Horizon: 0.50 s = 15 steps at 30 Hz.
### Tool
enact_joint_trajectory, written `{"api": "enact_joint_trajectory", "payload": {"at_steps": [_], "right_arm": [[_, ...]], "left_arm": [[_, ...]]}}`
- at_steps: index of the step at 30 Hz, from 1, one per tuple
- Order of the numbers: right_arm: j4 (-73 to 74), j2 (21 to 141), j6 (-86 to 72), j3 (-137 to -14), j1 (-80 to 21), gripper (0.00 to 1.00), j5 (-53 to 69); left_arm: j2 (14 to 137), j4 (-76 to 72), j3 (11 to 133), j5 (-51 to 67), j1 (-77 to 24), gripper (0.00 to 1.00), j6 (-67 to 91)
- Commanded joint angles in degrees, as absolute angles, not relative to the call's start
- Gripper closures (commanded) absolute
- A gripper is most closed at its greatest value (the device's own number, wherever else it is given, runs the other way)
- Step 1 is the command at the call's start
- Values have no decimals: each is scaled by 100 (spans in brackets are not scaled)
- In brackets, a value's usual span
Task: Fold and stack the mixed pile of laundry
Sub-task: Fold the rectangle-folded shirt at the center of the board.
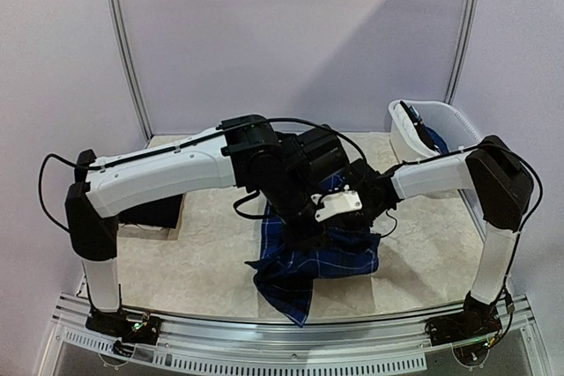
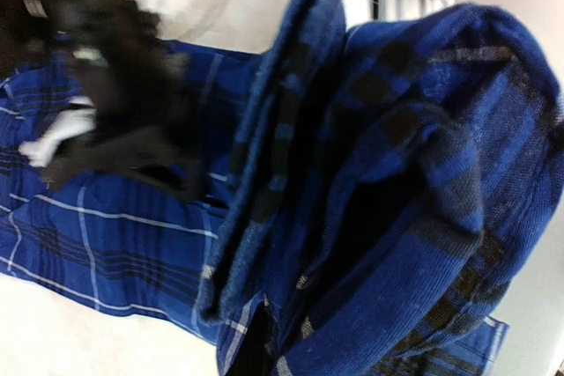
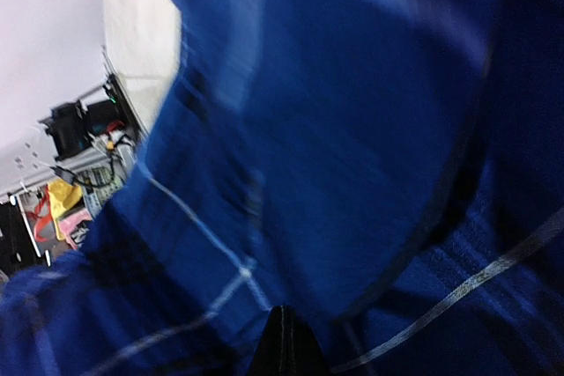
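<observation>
The blue plaid shirt (image 1: pixel 310 263) lies bunched at the middle of the table, its upper part drawn up toward both grippers. My left gripper (image 1: pixel 304 224) reaches down into it from the left. In the left wrist view thick folds of the shirt (image 2: pixel 414 182) wrap the gripper (image 2: pixel 256 351), which is shut on the cloth. My right gripper (image 1: pixel 328 210) comes in from the right and meets the shirt next to the left one. Its closed fingertips (image 3: pixel 282 348) pinch the fabric (image 3: pixel 352 156). A plain black garment (image 1: pixel 152 211) lies at the left.
A white plastic basket (image 1: pixel 398 134) stands at the back right corner with dark and blue cloth inside. The two arms cross close together over the table's middle. A metal rail (image 1: pixel 291 332) runs along the near edge.
</observation>
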<state>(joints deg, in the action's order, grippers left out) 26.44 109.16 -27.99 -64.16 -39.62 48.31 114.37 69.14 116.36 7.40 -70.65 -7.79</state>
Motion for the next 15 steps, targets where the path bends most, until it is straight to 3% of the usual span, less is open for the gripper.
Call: {"api": "enact_joint_trajectory", "payload": {"at_steps": [1,8,15], "right_arm": [[2798,11197,-2528,-6119,-4037,100,4966],[3231,11200,-2421,-6247,-4036,100,4868],[3939,10875,-2539,-6946,-3787,99,4028]], "left_arm": [[11748,7020,12022,901,-6729,100,-987],[12180,6999,12640,801,-6312,100,-1159],[12444,7051,12856,487,-6170,100,-1552]]}}
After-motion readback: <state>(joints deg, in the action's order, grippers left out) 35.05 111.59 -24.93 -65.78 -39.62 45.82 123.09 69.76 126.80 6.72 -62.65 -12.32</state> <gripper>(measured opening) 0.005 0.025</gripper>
